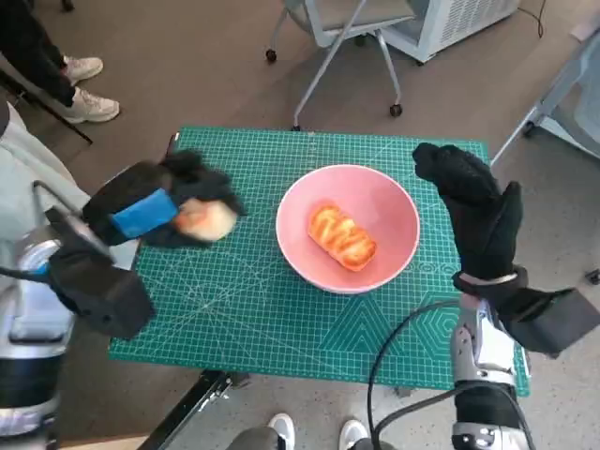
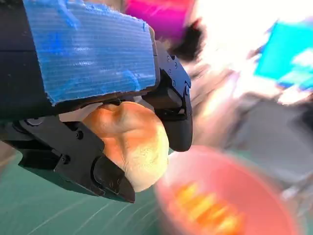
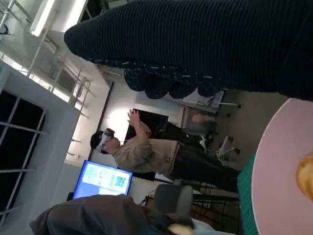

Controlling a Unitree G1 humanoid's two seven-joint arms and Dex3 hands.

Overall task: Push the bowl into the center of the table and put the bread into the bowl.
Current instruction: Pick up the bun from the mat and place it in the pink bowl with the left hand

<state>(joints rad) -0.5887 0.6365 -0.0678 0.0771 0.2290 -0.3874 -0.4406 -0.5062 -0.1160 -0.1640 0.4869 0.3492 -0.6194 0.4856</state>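
Pink round bowl (image 1: 348,228) sits mid-table on the green cutting mat (image 1: 234,309), holding one striped bread piece (image 1: 342,237). Left hand (image 1: 155,214), to its left, grasps a pale round bread roll (image 1: 205,220).

Left wrist: roll clamped, bowl just beside.

Right wrist: gloved right hand (image 3: 195,44) empty, fingers extended, at the bowl's right.

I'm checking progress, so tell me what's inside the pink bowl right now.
One glazed bread piece lies inside the pink bowl. A second, rounder bread roll is outside it, held by the left hand. The bowl floor beneath the bread is hidden.
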